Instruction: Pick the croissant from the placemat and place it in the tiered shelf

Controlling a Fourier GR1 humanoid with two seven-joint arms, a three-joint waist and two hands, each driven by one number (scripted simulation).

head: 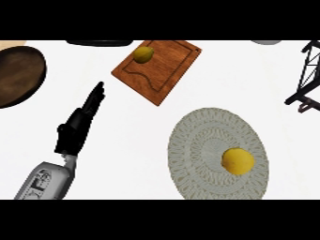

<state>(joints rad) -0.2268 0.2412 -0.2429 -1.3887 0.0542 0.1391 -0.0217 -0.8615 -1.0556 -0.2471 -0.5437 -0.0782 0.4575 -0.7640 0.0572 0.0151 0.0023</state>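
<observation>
We have not grasped yet: left hand rests, fingers straight; next reach the croissant on the placemat, near right.

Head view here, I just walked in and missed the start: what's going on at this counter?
Nothing is being handled yet. The left hand is open, fingers straight, over bare counter to the left of the wooden cutting board. The right hand is not in view. A yellow, rounded item, presumably the croissant, lies untouched on the round woven placemat. A similar yellow item sits on the board. The dark tiered shelf stands at the right edge, and a dark pan at the left.
</observation>
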